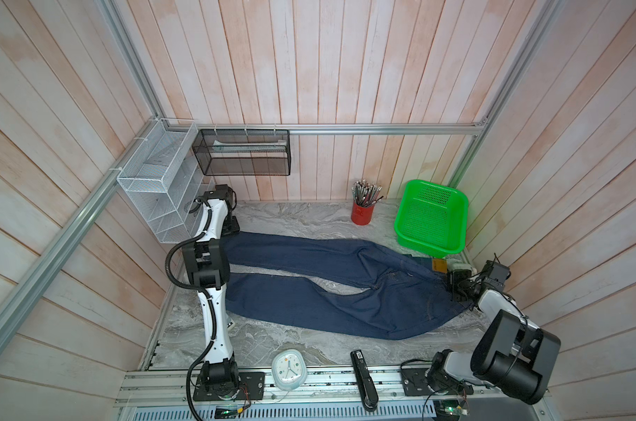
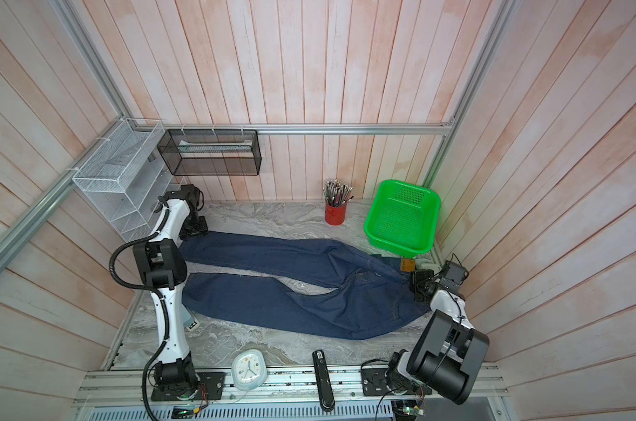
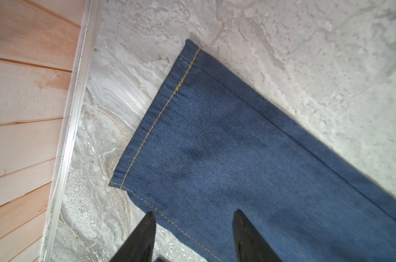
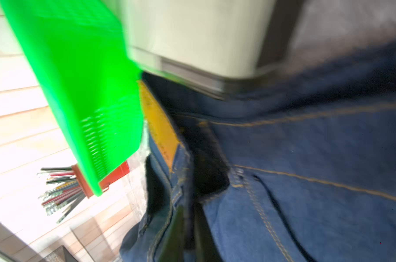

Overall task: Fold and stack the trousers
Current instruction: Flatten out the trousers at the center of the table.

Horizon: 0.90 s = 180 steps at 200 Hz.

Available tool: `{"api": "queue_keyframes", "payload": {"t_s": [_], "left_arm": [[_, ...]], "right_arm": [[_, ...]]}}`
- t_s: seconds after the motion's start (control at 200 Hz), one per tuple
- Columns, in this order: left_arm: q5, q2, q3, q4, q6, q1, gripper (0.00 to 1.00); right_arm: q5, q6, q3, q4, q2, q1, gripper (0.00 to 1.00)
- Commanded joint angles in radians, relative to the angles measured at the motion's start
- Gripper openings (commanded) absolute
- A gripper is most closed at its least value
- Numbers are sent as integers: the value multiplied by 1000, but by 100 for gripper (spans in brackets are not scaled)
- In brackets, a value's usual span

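Observation:
The trousers (image 1: 327, 288) (image 2: 291, 291) are dark blue jeans spread flat on the marble table, legs to the left and waist to the right. My left gripper (image 3: 194, 212) is open and hovers over the hem end of the far leg (image 3: 238, 147); one fingertip is over the denim, the other over bare table beside its edge. In both top views it (image 1: 232, 227) (image 2: 196, 227) sits at the far left corner. My right gripper (image 4: 189, 207) (image 1: 455, 288) is shut on the waistband of the trousers (image 4: 306, 204), beside the tan label (image 4: 160, 127).
A green basket (image 1: 433, 218) stands at the back right, close to the waist. A red cup of pencils (image 1: 362, 213) is at the back. A clock (image 1: 289, 368) and a black stapler (image 1: 364, 379) lie at the front edge. Wire racks (image 1: 156, 182) hang on the left wall.

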Motion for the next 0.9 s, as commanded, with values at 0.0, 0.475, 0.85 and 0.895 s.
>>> {"api": "queue_keyframes", "payload": {"t_s": [0.0,0.475,0.85,0.895], "left_arm": [[-36,-59,-1,-2,-18,6,57],[-21,-51,-14,14,-19,6,57],[67,-134,-53,76,-73,41,59],[102,-162,-67,91,-88,50,59]], "right_arm": [[-8,36,119,22,-54,15,0],[58,88,431,117,212,80,0],[84,133,439,202,283,77,0],[91,140,436,211,280,75,0]]}}
